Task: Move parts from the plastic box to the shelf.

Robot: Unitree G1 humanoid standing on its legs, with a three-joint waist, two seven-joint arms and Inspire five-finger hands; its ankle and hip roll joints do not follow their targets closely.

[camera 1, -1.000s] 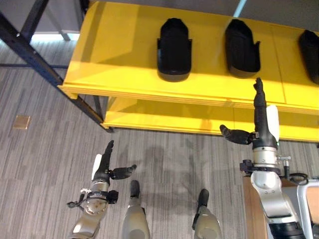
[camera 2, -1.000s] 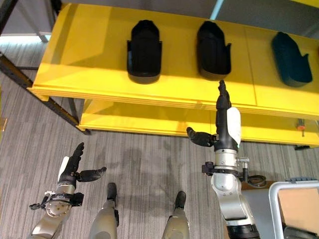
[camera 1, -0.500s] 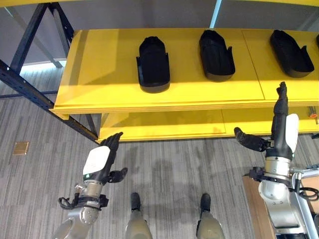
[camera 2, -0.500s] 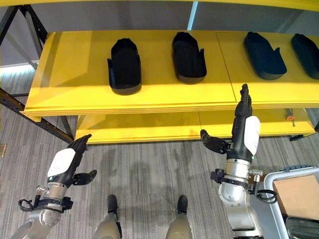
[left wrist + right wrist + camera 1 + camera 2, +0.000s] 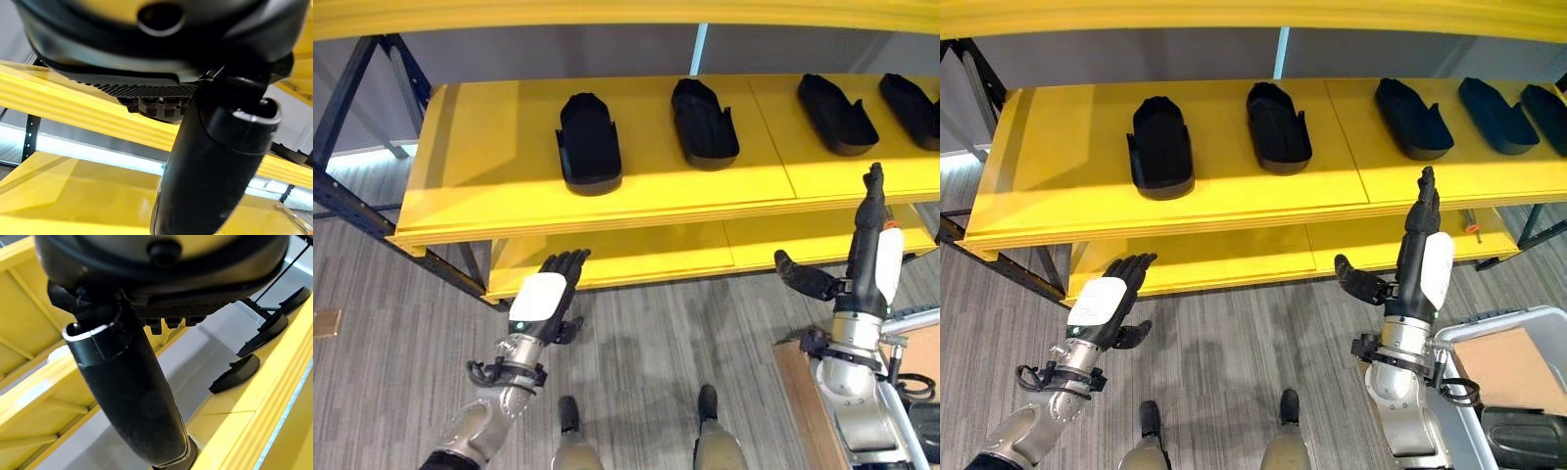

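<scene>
Five black parts [image 5: 1161, 147] lie along the yellow shelf [image 5: 1058, 201]; left hand [image 5: 1107, 308] and right hand [image 5: 1418, 257] hover empty, fingers wide, plastic box [image 5: 1500, 318] beside.

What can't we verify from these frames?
- Plastic box: the right eye view's lower right edge cuts it off, and the right hand covers part of its rim, so its contents stay unknown.
- Lower shelf: its back is hidden under the upper shelf.
- Rightmost black part: cut off by the edge.

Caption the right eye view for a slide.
Both open robot hands, left and right, raised empty before yellow shelf holding black parts.
</scene>
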